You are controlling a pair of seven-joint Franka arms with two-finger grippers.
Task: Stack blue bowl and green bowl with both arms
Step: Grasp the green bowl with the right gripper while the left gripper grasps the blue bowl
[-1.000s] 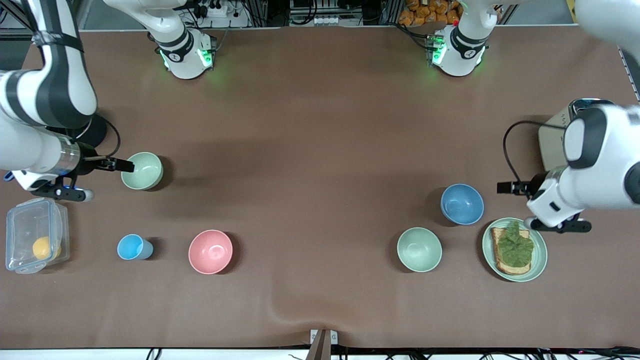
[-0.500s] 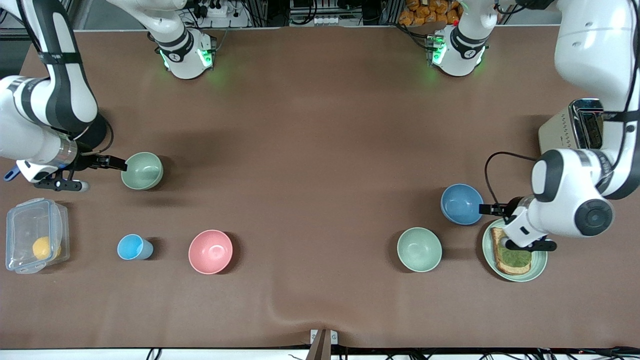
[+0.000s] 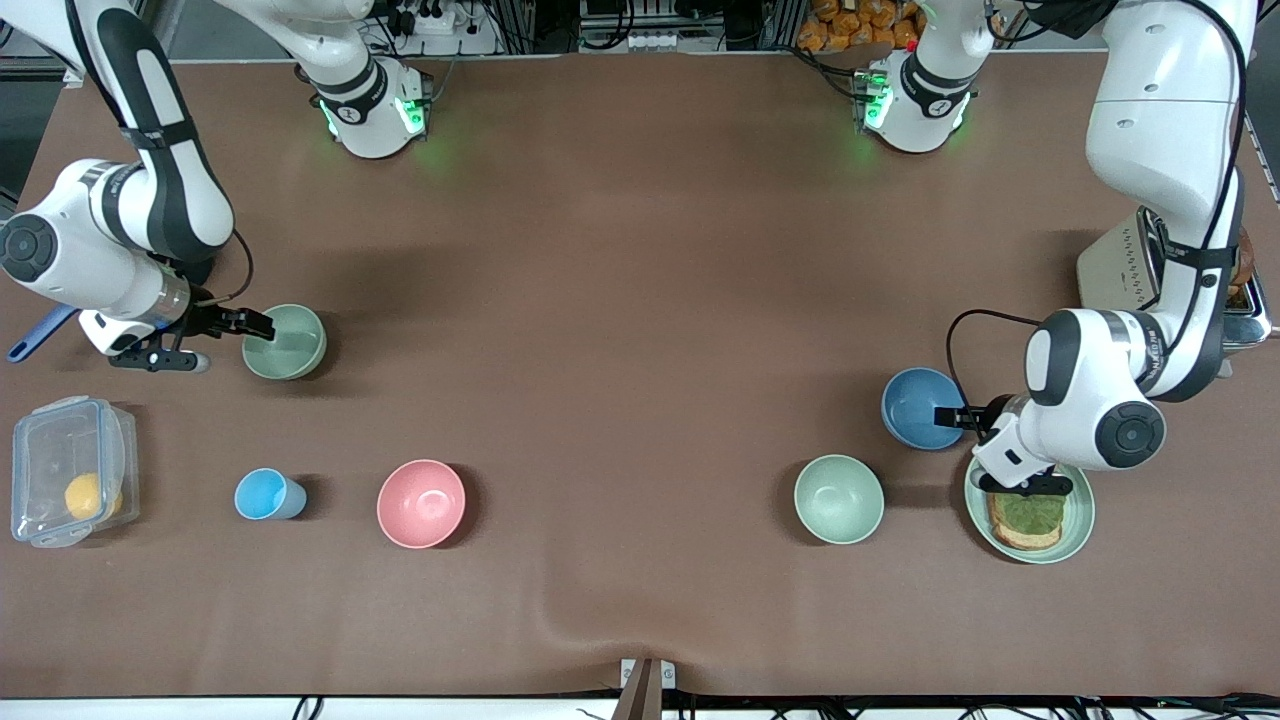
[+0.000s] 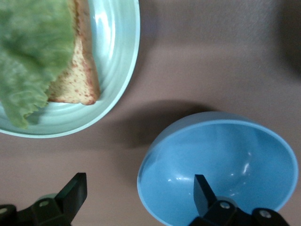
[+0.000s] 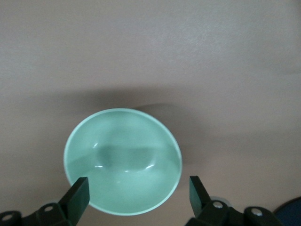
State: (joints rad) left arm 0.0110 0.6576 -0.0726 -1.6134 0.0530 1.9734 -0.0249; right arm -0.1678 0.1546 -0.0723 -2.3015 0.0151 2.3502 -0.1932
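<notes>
A brown table [image 3: 640,300] seen from above, with two white robot arms reaching for bowls at its two ends.

The blue bowl [image 3: 922,408] sits upright on the table toward the left arm's end, just beside a mint plate [image 3: 1078,528] carrying toast and lettuce. Half a second ago the left gripper [image 3: 945,415] was at the bowl's outer edge; now it has moved in over the rim. In the left wrist view its fingers [image 4: 203,190] are spread apart, one inside the bowl [image 4: 221,165] and one outside, the wall between them, nothing clasped yet.

Well apart from the blue bowl, toward the right arm's end, the green bowl [image 3: 287,341] stands upright. The right gripper [image 3: 258,327] has come down toward its rim. The right wrist view shows its fingers [image 5: 77,195] wide apart, flanking the bowl [image 5: 123,160], not gripping.

A paler mint bowl [image 3: 839,498] sits near the blue bowl, closer to the front camera.

Both arms appear lined up for rim grasps; neither bowl is lifted, so stacking has not begun.
</notes>
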